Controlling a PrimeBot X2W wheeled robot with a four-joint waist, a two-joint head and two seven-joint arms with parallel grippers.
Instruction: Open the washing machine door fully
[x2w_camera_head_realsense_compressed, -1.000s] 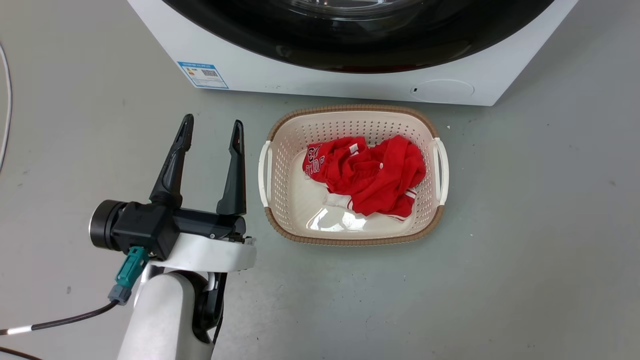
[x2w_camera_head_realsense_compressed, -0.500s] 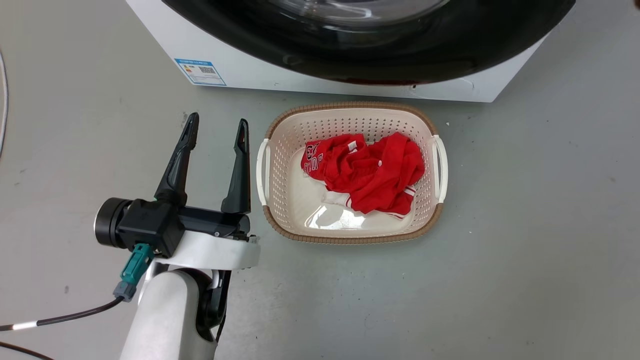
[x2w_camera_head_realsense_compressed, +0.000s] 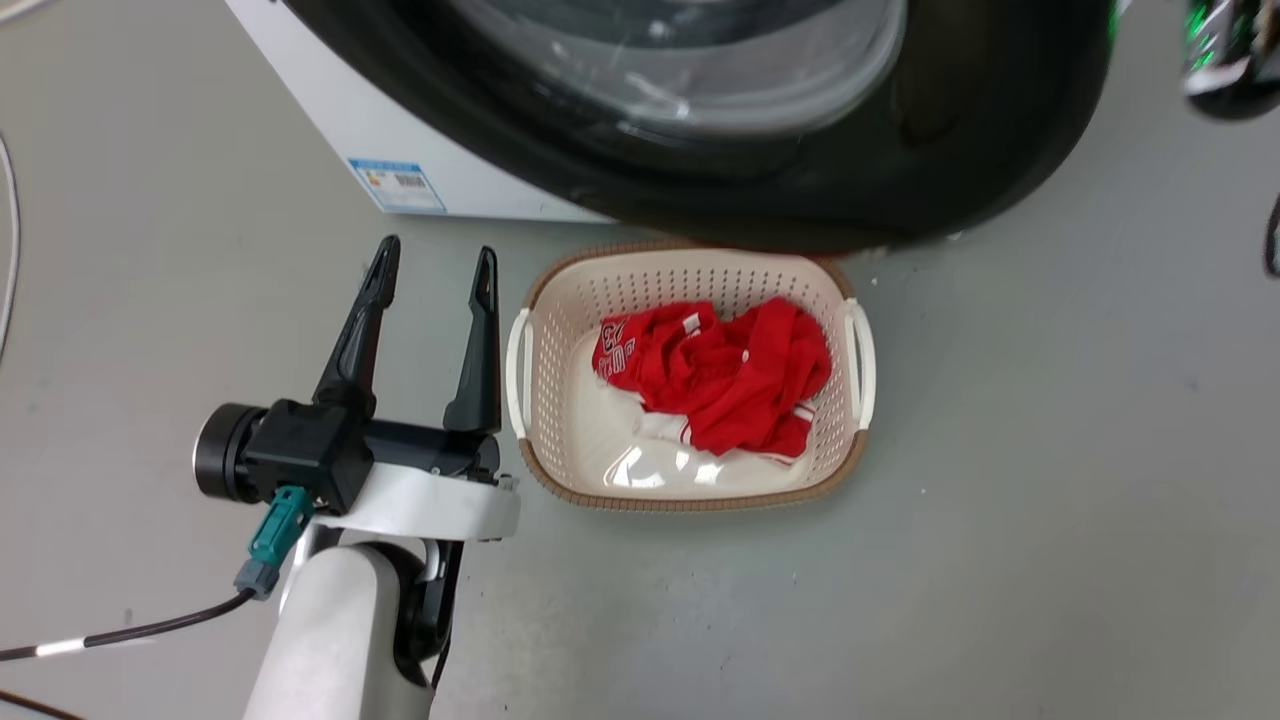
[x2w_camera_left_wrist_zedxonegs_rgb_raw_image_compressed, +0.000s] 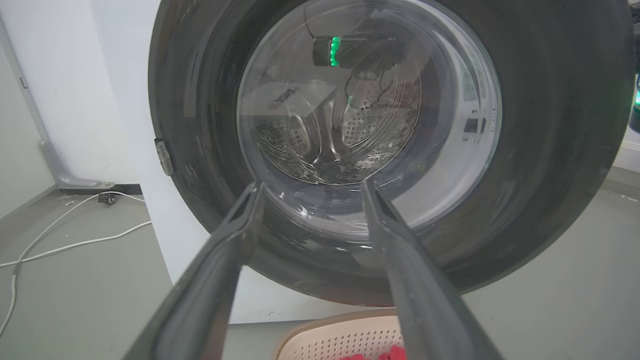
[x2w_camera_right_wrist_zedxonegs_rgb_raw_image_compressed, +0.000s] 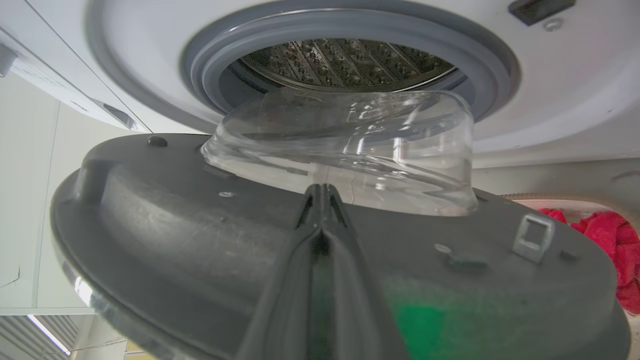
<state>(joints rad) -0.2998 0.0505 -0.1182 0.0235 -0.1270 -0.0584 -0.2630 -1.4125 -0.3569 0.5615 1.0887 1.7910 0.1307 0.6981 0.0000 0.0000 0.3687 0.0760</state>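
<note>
**Door ajar, right hand pushing from behind**

The right hand (x2w_camera_right_wrist_zedxonegs_rgb_raw_image_compressed: 322, 192) has its two long dark fingers closed tip to tip with nothing between them. They lie against the inner face of the washing machine door (x2w_camera_right_wrist_zedxonegs_rgb_raw_image_compressed: 175, 225), just below the glass bowl (x2w_camera_right_wrist_zedxonegs_rgb_raw_image_compressed: 350, 145). To my eye it is pushing the door outward, not gripping it. To do this well, the tips should follow the door's arc about its hinge and keep to the matt grey plastic. They should stay off the slick glass and clear of the small metal latch loop (x2w_camera_right_wrist_zedxonegs_rgb_raw_image_compressed: 532, 237). The left hand (x2w_camera_head_realsense_compressed: 435, 258) hangs wide open and empty just left of the laundry basket (x2w_camera_head_realsense_compressed: 690, 500), and it is best kept out of the door's sweep.

The door stands well off the front of the washing machine (x2w_camera_head_realsense_compressed: 330, 110). Its outer rim is glossy black, and it overhangs the basket's far rim on the grey floor (x2w_camera_head_realsense_compressed: 1050, 500). The bowl is thick, clear and domed. Behind it are a smooth blue-grey rubber gasket (x2w_camera_right_wrist_zedxonegs_rgb_raw_image_compressed: 210, 65) and a dimpled, perforated steel drum (x2w_camera_right_wrist_zedxonegs_rgb_raw_image_compressed: 340, 62). The basket is cream perforated plastic with a tan rim, and it holds a crumpled red garment (x2w_camera_head_realsense_compressed: 730, 370).
</note>
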